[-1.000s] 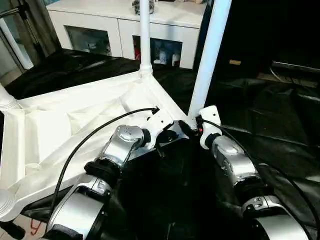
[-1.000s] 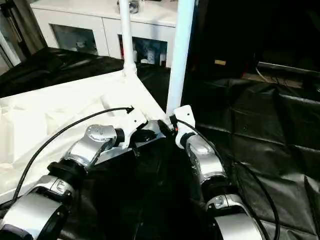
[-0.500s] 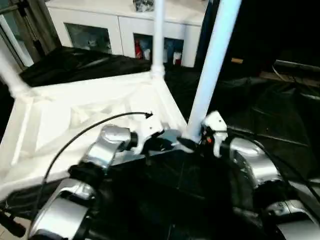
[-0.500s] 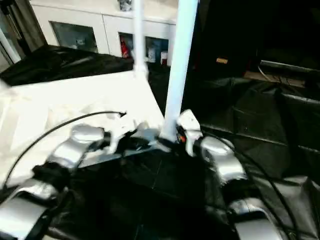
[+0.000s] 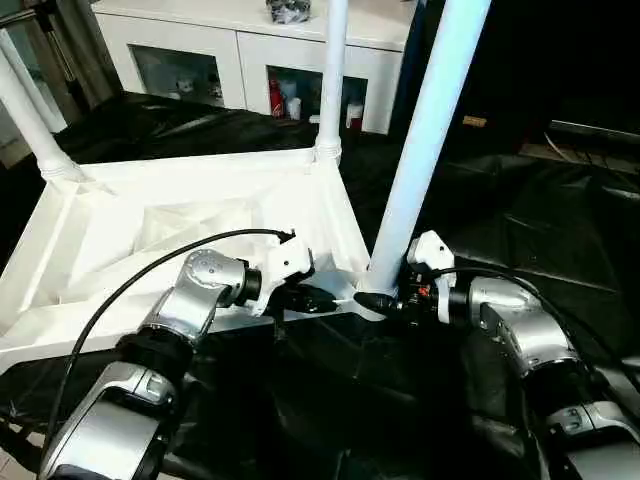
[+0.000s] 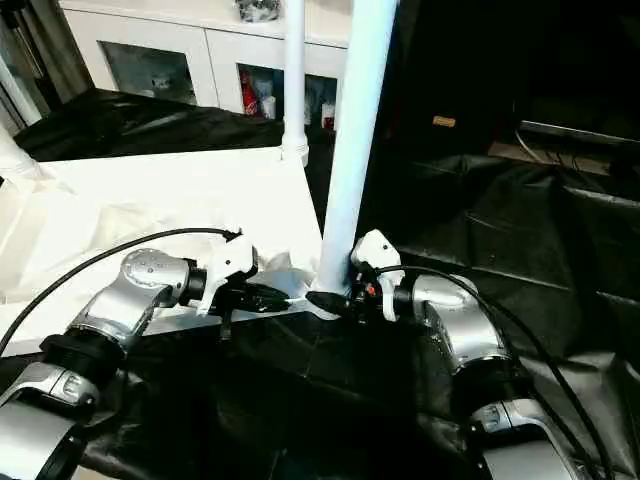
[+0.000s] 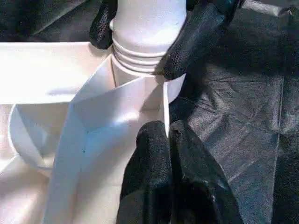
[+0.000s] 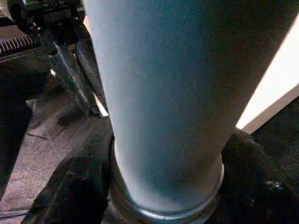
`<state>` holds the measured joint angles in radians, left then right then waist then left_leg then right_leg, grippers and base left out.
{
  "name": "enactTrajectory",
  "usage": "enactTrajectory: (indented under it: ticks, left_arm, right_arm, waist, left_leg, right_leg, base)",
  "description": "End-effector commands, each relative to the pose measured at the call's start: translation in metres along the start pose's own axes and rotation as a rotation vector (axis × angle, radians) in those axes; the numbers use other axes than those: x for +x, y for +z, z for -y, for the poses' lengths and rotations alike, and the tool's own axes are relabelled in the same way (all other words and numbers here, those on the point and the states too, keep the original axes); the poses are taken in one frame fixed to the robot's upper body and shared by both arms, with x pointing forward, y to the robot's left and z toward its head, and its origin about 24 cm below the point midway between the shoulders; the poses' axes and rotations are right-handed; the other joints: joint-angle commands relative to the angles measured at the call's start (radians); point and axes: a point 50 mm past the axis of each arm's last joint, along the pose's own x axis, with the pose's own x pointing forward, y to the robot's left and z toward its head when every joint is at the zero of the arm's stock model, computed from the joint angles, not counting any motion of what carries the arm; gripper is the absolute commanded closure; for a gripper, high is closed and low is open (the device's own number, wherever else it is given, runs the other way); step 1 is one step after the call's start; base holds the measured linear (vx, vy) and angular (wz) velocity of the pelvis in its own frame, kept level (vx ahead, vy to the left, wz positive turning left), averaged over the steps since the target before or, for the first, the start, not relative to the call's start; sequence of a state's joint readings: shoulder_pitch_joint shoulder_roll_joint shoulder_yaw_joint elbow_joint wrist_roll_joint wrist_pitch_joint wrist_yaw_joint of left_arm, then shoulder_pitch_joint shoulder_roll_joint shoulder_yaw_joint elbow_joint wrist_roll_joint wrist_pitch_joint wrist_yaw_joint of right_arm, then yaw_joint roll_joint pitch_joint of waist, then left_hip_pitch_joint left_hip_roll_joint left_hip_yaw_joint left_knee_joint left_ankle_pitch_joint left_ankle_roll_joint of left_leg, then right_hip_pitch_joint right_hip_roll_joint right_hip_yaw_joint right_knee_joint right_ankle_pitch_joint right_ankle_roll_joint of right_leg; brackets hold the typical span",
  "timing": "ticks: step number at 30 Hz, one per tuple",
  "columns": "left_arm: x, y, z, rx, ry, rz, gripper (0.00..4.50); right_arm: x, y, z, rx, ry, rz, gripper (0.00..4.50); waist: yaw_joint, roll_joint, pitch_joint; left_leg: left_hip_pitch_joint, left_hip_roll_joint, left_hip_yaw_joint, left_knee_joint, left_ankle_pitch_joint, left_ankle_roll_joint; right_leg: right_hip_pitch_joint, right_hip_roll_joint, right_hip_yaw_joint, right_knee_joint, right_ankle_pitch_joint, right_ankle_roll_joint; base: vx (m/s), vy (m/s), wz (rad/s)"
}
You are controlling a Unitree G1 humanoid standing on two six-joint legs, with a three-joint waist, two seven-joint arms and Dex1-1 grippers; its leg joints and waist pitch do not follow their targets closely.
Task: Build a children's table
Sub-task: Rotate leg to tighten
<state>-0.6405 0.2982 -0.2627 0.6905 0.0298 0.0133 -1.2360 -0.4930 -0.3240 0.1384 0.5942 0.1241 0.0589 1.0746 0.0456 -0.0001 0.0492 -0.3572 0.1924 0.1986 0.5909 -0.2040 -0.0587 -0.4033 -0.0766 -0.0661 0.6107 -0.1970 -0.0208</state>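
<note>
Right gripper (image 5: 385, 300) clasps the near leg (image 5: 425, 150) at its corner socket while the shut left gripper (image 5: 325, 298) steadies the table top (image 5: 190, 215); next, I judge, comes turning that leg tight.

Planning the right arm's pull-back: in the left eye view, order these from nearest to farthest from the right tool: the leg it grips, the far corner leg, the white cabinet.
1. Gripped leg, between the right tool's fingers at the near corner.
2. Far corner leg, upright beyond it.
3. White cabinet, behind the table.
</note>
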Motion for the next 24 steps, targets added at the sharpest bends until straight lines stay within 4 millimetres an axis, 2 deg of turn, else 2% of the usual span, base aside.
enactTrajectory:
  ticks: [1,4,6,7,8,9,10,11,12,14,16,17,18,20,21,24]
  left_arm:
    - [0.004,0.002,0.004,0.012,-0.023,0.017,4.50]
    - [0.006,0.002,0.003,0.010,-0.003,0.013,4.50]
    - [0.010,0.003,-0.003,-0.002,0.072,0.003,4.50]
    - [0.010,0.003,-0.003,-0.002,0.072,0.003,4.50]
    - [0.012,0.003,-0.006,-0.013,0.118,-0.002,4.50]
    - [0.018,0.006,-0.013,-0.044,0.211,-0.005,4.50]
    - [0.018,0.007,-0.013,-0.046,0.216,-0.005,4.50]
    - [0.024,0.010,-0.017,-0.069,0.272,-0.001,4.50]
    - [0.026,0.011,-0.018,-0.075,0.286,0.002,4.50]
    - [0.034,0.016,-0.019,-0.091,0.327,0.011,4.50]
    - [0.044,0.022,-0.020,-0.102,0.355,0.019,4.50]
    - [0.046,0.024,-0.019,-0.100,0.359,0.019,4.50]
    - [0.054,0.028,-0.016,-0.082,0.344,0.022,4.50]
    - [0.056,0.029,-0.015,-0.078,0.336,0.025,4.50]
    - [0.057,0.030,-0.015,-0.077,0.335,0.025,4.50]
    - [0.058,0.029,-0.013,-0.055,0.309,0.023,4.50]
  right_arm:
    - [0.006,-0.005,-0.007,0.027,0.027,0.000,1.78]
    - [0.008,-0.006,-0.008,0.038,0.010,0.002,1.80]
    - [0.013,-0.011,-0.002,0.058,-0.114,-0.008,1.80]
    - [0.013,-0.011,-0.002,0.058,-0.114,-0.008,1.80]
    - [0.016,-0.013,0.002,0.070,-0.191,-0.014,1.80]
    - [0.021,-0.017,0.011,0.122,-0.359,-0.026,1.80]
    - [0.021,-0.017,0.011,0.125,-0.367,-0.026,1.80]
    - [0.026,-0.020,0.014,0.171,-0.463,-0.023,1.80]
    - [0.028,-0.020,0.015,0.185,-0.487,-0.019,1.80]
    - [0.038,-0.020,0.013,0.233,-0.543,-0.009,1.81]
    - [0.050,-0.020,0.008,0.257,-0.588,-0.015,1.81]
    - [0.055,-0.019,0.006,0.255,-0.589,-0.016,1.81]
    - [0.069,-0.014,-0.003,0.195,-0.547,-0.023,1.81]
    - [0.073,-0.012,-0.006,0.173,-0.528,-0.021,1.81]
    - [0.075,-0.011,-0.008,0.168,-0.514,-0.011,1.11]
    - [0.077,-0.008,-0.007,0.169,-0.507,0.013,1.11]
  waist:
    - [0.005,-0.009,-0.062]
    - [0.005,-0.008,-0.061]
    - [0.000,-0.007,-0.059]
    - [-0.002,-0.009,-0.057]
    - [-0.007,-0.009,-0.056]
    - [-0.014,-0.007,-0.052]
    - [-0.014,-0.007,-0.052]
    - [-0.015,-0.010,-0.055]
    - [-0.014,-0.008,-0.052]
    - [-0.014,-0.008,-0.055]
    - [-0.013,-0.007,-0.057]
    - [-0.013,-0.007,-0.057]
    - [-0.012,-0.008,-0.058]
    - [-0.011,-0.009,-0.060]
    - [-0.010,-0.008,-0.059]
    - [-0.010,-0.008,-0.056]
  left_leg:
    - [0.002,0.048,-0.016,-0.062,-0.106,0.095]
    - [0.004,0.048,-0.017,-0.062,-0.114,0.092]
    - [0.005,0.047,-0.018,-0.065,-0.134,0.075]
    - [0.006,0.046,-0.019,-0.066,-0.143,0.069]
    - [0.006,0.044,-0.020,-0.067,-0.151,0.058]
    - [0.011,0.042,-0.019,-0.070,-0.176,0.038]
    - [0.011,0.042,-0.019,-0.070,-0.176,0.038]
    - [0.013,0.039,-0.021,-0.068,-0.185,0.020]
    - [0.012,0.040,-0.022,-0.070,-0.188,0.019]
    - [0.010,0.041,-0.022,-0.070,-0.182,0.024]
    - [0.012,0.042,-0.022,-0.071,-0.166,0.027]
    - [0.009,0.040,-0.021,-0.069,-0.155,0.033]
    - [0.008,0.040,-0.021,-0.068,-0.144,0.038]
    - [0.005,0.039,-0.020,-0.067,-0.132,0.051]
    - [0.007,0.040,-0.020,-0.067,-0.138,0.057]
    - [0.008,0.040,-0.019,-0.068,-0.162,0.057]
  right_leg:
    - [0.057,-0.073,0.050,-0.061,-0.064,-0.276]
    - [0.055,-0.073,0.050,-0.064,-0.085,-0.273]
    - [0.052,-0.075,0.051,-0.068,-0.124,-0.265]
    - [0.052,-0.074,0.051,-0.071,-0.142,-0.260]
    - [0.052,-0.075,0.052,-0.075,-0.176,-0.250]
    - [0.045,-0.073,0.052,-0.082,-0.229,-0.244]
    - [0.045,-0.073,0.052,-0.082,-0.229,-0.244]
    - [0.048,-0.076,0.052,-0.086,-0.288,-0.223]
    - [0.047,-0.077,0.053,-0.089,-0.296,-0.218]
    - [0.049,-0.074,0.053,-0.087,-0.274,-0.210]
    - [0.048,-0.073,0.053,-0.083,-0.221,-0.222]
    - [0.049,-0.072,0.053,-0.080,-0.193,-0.228]
    - [0.052,-0.074,0.053,-0.078,-0.171,-0.230]
    - [0.055,-0.074,0.053,-0.075,-0.140,-0.235]
    - [0.053,-0.075,0.053,-0.076,-0.144,-0.239]
    - [0.052,-0.075,0.053,-0.081,-0.180,-0.239]
  base:
    - [0.000,0.000,0.00]
    - [0.000,0.000,0.00]
    - [0.000,0.000,0.00]
    - [0.000,0.000,0.00]
    - [0.000,0.000,0.00]
    - [0.000,0.000,0.00]
    - [0.000,0.000,0.00]
    - [0.000,0.000,0.00]
    - [0.000,0.000,0.00]
    - [0.000,0.000,0.00]
    - [0.000,0.000,0.00]
    - [0.000,0.000,0.00]
    - [0.000,0.000,0.00]
    - [0.000,0.000,0.00]
    - [0.000,0.000,0.00]
    - [0.000,0.000,0.00]
